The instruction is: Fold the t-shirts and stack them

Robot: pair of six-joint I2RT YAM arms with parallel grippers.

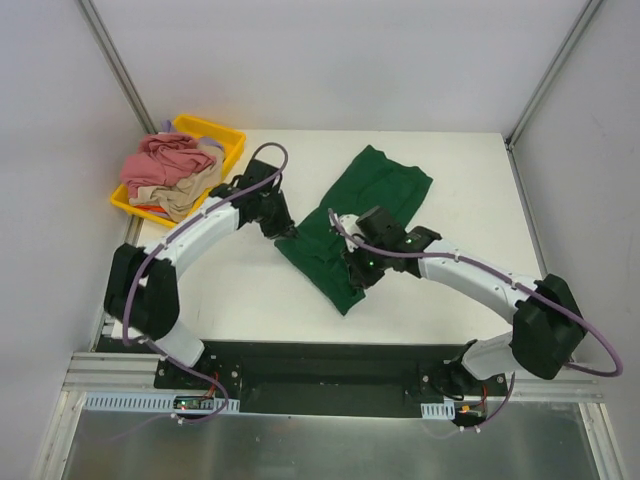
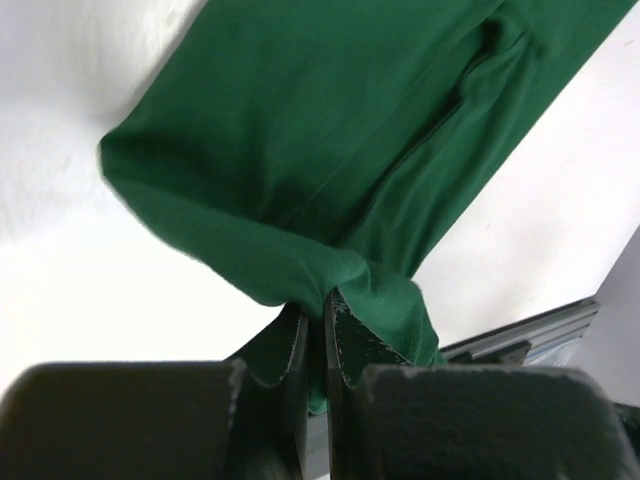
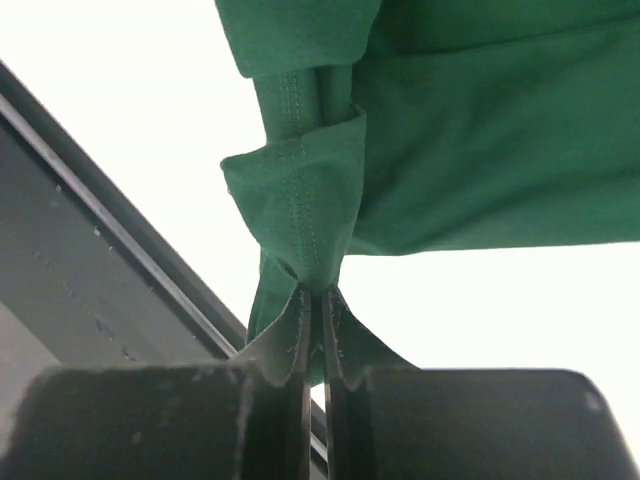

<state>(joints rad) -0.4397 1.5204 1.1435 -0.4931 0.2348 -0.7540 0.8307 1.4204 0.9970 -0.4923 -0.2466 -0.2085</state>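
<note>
Here, the left gripper [image 2: 318, 306] and the right gripper [image 3: 316, 296] each pinch an edge of the green t-shirt [image 1: 385, 185]. They likely hold it that way to fold it over.

Green t-shirt [image 1: 385, 190] lies as a long diagonal strip on white worktop [image 1: 240, 295], from right of ctr at the far end to near ctr. Left fingers [image 1: 283, 232] at its left corner; right fingers [image 1: 357, 275] over the strip, just short of its near tip. Grip not readable from here. Yellow tray [image 1: 228, 131] at far-left corner, w/ pink t-shirt [image 1: 165, 160] bunched on top & beige t-shirt [image 1: 187, 192] on its near side.
</note>
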